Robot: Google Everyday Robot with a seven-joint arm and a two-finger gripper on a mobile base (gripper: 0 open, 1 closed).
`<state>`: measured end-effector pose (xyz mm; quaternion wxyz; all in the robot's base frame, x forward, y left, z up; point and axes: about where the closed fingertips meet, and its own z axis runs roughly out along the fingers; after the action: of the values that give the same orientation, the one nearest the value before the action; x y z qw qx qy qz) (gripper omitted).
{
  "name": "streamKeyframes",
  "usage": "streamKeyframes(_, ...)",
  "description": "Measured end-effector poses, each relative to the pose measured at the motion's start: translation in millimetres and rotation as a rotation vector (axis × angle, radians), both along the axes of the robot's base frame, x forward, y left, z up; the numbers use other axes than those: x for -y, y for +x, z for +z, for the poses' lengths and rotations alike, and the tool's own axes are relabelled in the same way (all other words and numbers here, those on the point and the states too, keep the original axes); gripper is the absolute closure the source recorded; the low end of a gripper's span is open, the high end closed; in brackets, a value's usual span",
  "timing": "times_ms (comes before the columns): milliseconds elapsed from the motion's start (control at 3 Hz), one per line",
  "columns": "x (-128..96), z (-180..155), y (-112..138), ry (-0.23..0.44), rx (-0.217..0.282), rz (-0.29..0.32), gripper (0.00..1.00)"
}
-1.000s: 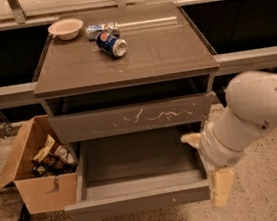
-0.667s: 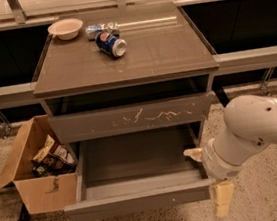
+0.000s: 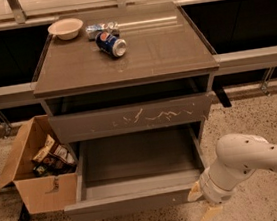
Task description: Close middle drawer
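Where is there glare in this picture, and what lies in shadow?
Camera view: a pale glare streak lies on the cabinet top right of the can; the gap under the top is in shadow; the gripper, at the front right corner of the middle drawer, is well lit.

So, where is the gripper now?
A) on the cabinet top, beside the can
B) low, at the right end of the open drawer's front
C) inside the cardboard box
B: the gripper is low at the right end of the front of the middle drawer, which stands pulled far out.
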<state>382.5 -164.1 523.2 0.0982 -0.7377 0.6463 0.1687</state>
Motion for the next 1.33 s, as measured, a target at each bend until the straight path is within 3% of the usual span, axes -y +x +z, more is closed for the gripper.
streamKeyframes(667, -1, -3, -2, 0.003, -0.007, 0.0, 0.97)
streamKeyframes(1000, -1, -15, 0, -0.001, -0.003, -0.005, 1.0)
streamKeyframes(1333, 2, -53, 13, -0.016, 0.024, 0.01, 1.0)
